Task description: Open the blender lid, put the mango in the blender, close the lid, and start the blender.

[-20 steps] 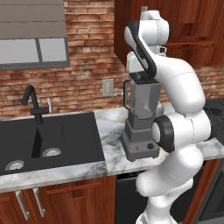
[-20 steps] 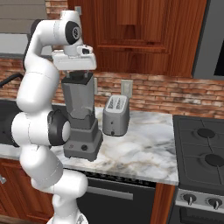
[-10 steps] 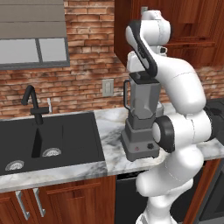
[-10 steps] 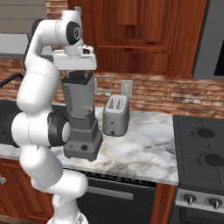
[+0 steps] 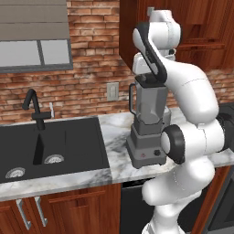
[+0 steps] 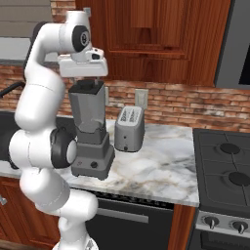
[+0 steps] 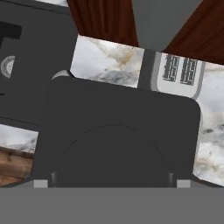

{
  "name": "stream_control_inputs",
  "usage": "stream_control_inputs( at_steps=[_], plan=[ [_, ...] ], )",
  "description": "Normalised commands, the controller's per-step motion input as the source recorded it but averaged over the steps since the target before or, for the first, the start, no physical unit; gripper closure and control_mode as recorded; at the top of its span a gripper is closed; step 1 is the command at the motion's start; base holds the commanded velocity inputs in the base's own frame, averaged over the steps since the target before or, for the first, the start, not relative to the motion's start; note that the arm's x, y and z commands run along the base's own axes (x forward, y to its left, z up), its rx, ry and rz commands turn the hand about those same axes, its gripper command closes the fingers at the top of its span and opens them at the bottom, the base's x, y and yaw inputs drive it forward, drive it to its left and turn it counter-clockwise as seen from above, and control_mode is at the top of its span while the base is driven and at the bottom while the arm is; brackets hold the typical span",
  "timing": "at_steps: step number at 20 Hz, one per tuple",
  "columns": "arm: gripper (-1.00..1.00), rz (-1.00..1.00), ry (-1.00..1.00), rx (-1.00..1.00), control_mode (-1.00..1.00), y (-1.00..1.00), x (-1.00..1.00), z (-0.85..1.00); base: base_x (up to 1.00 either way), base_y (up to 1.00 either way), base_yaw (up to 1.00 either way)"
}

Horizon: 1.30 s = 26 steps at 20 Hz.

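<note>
The grey blender (image 5: 148, 123) stands on the marble counter, its jar (image 6: 89, 114) upright on the dark base. The dark blender lid (image 7: 118, 131) sits square on the jar's rim (image 6: 89, 84). My gripper (image 6: 88, 79) hangs straight down over the lid, right at its top. In the hand view my gripper (image 7: 112, 183) shows its two tips far apart on either side of the lid's raised centre, open, with nothing pinched. The mango is out of view.
A silver toaster (image 6: 129, 128) stands on the counter just right of the blender. A black sink (image 5: 50, 146) with a dark faucet (image 5: 34, 109) lies to the left. A stove (image 6: 224, 171) is at the far right. Wooden cabinets (image 6: 146, 39) hang close above my hand.
The arm has shifted a little; the blender stays where it was. The fingers look to have spread slightly wider over the lid.
</note>
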Motion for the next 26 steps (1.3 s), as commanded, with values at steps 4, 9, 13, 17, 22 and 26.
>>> stream_control_inputs(
  at_steps=[4, 9, 13, 17, 22, 26],
  plan=[
    [-1.00, 0.00, -0.16, 0.00, -1.00, 0.00, -0.03, 0.14, 0.00, 0.00, 0.00],
    [-1.00, 0.00, -0.21, 0.00, -1.00, 0.00, -0.34, 0.18, 0.00, 0.00, 0.00],
    [-1.00, 0.00, -0.29, 0.00, -1.00, 0.00, -0.69, 0.00, 0.00, 0.00, 0.00],
    [-1.00, 0.00, -0.34, 0.00, -1.00, 0.00, -0.86, -0.02, 0.00, 0.00, 0.00],
    [-1.00, 0.00, -0.33, 0.00, -1.00, 0.00, -0.91, -0.21, 0.00, 0.00, 0.00],
    [-1.00, -0.07, -0.26, -0.12, -1.00, 0.01, -0.78, -0.52, 0.00, 0.00, 0.00]
  ],
)
